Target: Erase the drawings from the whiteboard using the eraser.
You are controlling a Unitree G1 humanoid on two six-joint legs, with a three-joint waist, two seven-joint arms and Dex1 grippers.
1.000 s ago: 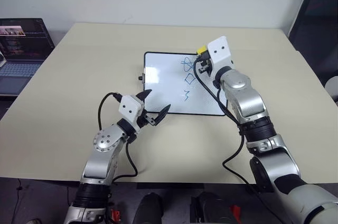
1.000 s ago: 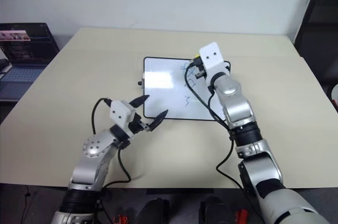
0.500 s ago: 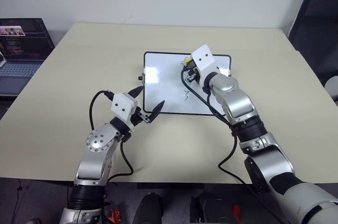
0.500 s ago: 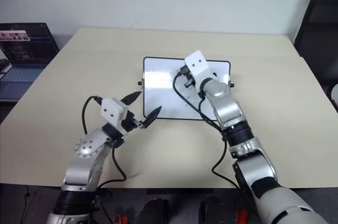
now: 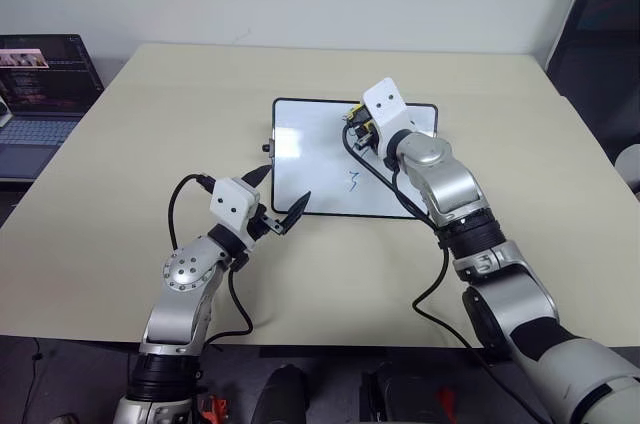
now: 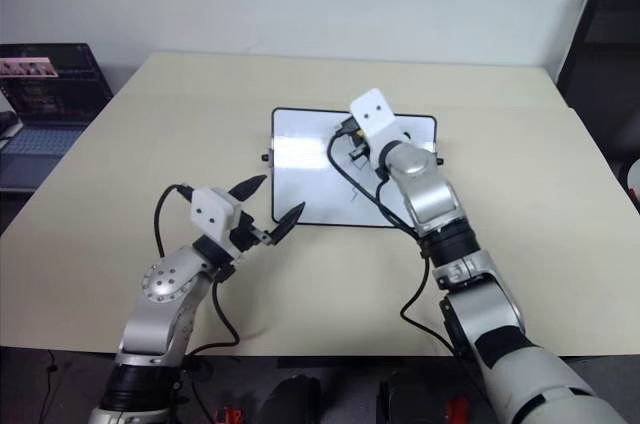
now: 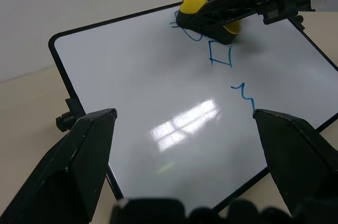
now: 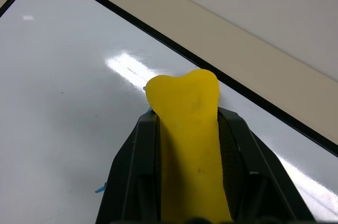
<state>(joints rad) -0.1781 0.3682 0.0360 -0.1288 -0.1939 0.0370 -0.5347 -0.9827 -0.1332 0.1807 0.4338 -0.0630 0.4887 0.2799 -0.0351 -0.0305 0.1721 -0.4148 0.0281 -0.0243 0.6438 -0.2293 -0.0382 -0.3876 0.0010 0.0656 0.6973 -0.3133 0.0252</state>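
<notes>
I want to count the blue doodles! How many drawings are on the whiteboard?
3. A squiggle nearest the board's near edge, a diamond above it, and a looped shape partly hidden under the yellow eraser.

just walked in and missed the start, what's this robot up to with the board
The robot is wiping a small whiteboard that stands tilted on a beige table. Its right gripper is shut on a yellow eraser and holds it over the topmost of the blue drawings, at the board's far edge. The diamond and the squiggle below it are unerased. The left gripper hovers open at the board's near left corner, holding nothing. A laptop sits off to the left.
</notes>
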